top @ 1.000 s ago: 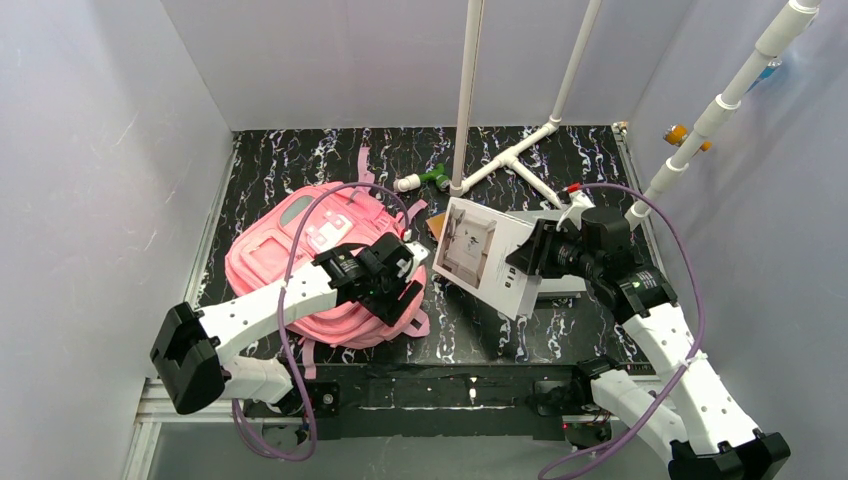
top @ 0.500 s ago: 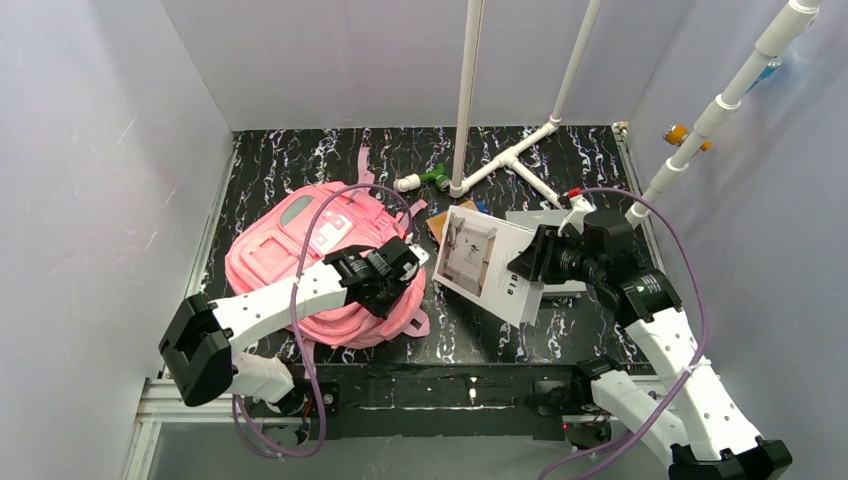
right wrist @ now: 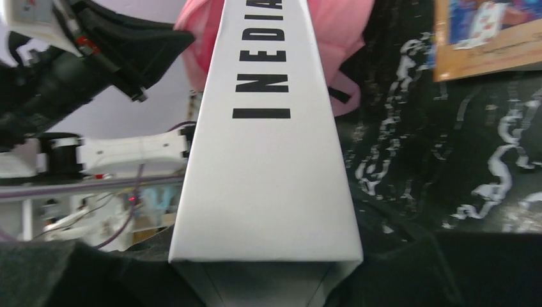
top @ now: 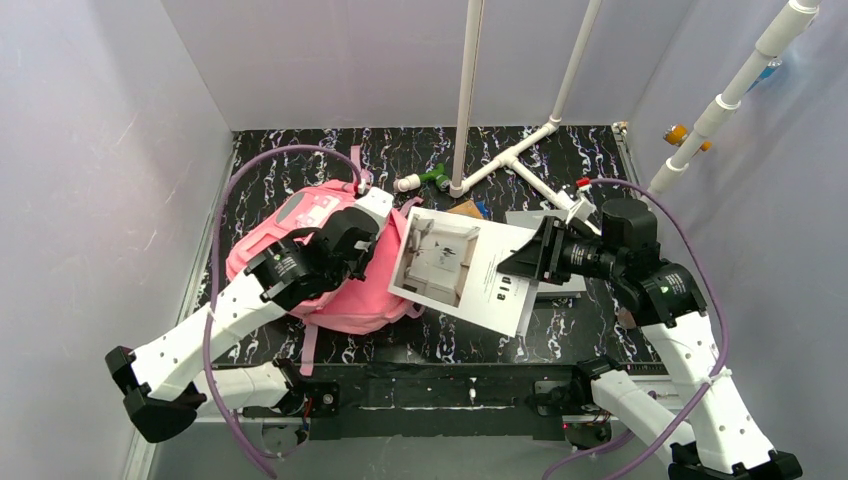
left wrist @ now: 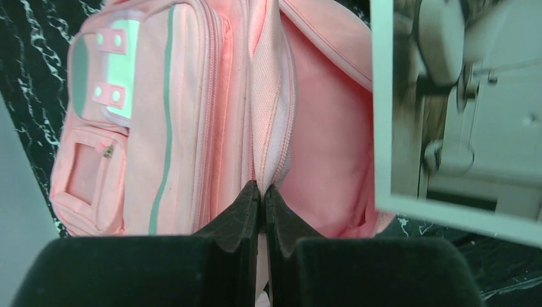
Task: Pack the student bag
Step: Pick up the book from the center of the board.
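Observation:
The student bag (top: 345,300) is a pink backpack lying at the left of the dark table, its front pocket (left wrist: 108,121) turned away from the arms. My left gripper (top: 372,222) is shut on the bag's zippered opening edge (left wrist: 271,121) and holds it up, so the pink inside (left wrist: 326,141) shows. My right gripper (top: 530,262) is shut on a white book (top: 460,265) with black letters on its spine (right wrist: 268,160). The book hangs tilted just right of the bag's mouth, its cover (left wrist: 460,109) beside the opening.
White pipes (top: 520,155) stand at the back middle, with a green and white fitting (top: 430,178) at their foot. An orange-edged card (right wrist: 486,32) and a grey flat item (top: 540,220) lie behind the book. Purple cables loop over both arms.
My left gripper closed on the bag's opening edge and pulled it up and back to the left. My right gripper carried the white book leftward, closer to the bag's mouth.

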`<action>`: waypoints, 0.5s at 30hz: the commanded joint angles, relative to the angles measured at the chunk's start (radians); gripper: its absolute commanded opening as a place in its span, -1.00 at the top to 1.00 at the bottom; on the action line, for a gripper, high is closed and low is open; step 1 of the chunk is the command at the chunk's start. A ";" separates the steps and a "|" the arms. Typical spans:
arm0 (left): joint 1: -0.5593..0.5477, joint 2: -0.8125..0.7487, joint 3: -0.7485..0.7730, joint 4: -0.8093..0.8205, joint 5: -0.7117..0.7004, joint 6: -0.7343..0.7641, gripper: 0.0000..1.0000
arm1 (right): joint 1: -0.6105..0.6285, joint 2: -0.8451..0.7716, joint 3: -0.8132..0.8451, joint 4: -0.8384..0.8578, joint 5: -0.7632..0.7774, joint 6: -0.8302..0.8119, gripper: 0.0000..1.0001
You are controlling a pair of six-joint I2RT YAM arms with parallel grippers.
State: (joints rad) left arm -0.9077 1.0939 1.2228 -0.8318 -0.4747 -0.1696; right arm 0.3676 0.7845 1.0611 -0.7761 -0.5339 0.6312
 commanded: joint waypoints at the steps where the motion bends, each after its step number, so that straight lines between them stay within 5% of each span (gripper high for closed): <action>1: -0.002 -0.027 0.078 0.042 -0.095 0.027 1.00 | -0.002 -0.014 0.019 0.227 -0.254 0.231 0.97; 8: -0.002 -0.117 0.094 0.133 -0.077 0.062 1.00 | -0.002 -0.057 -0.269 0.733 -0.284 0.625 0.97; 15: -0.002 -0.159 0.117 0.137 -0.166 0.003 1.00 | -0.002 -0.057 -0.360 0.792 -0.270 0.666 0.97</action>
State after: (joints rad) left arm -0.9081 0.9825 1.2633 -0.7933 -0.5396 -0.1349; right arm 0.3676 0.7567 0.7261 -0.1875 -0.7631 1.1942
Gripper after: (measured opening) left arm 0.029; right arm 0.505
